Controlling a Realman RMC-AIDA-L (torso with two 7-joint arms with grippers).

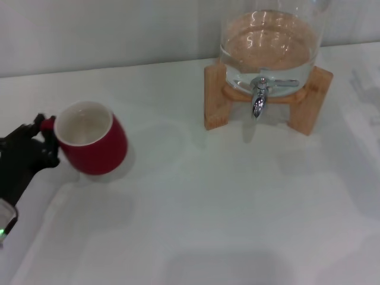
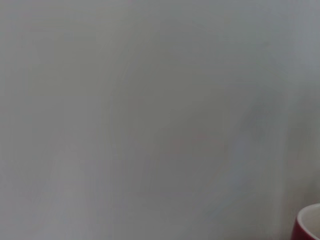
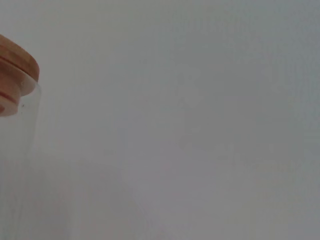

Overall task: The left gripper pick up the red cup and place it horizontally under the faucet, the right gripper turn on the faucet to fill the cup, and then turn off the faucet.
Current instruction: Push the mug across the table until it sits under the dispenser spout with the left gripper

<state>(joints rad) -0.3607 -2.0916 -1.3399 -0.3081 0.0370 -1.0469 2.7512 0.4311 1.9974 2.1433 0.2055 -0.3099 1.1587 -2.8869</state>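
A white desk (image 1: 237, 225) holds a glass dispenser's faucet (image 1: 259, 98). At far left, the left gripper (image 1: 27, 155) has its jaws closed on the red cup (image 1: 90, 138) at the handle.

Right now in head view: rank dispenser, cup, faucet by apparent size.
1. Dispenser with its stand, largest, though cut off at the top edge.
2. Cup, at the left gripper.
3. Faucet, smallest.
The cup sits nearer the camera, but the gaps are clear.

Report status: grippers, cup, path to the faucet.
Left gripper at red cup handle, holding it. Right gripper out of view. Cup tilted, left of faucet. Nothing between them.
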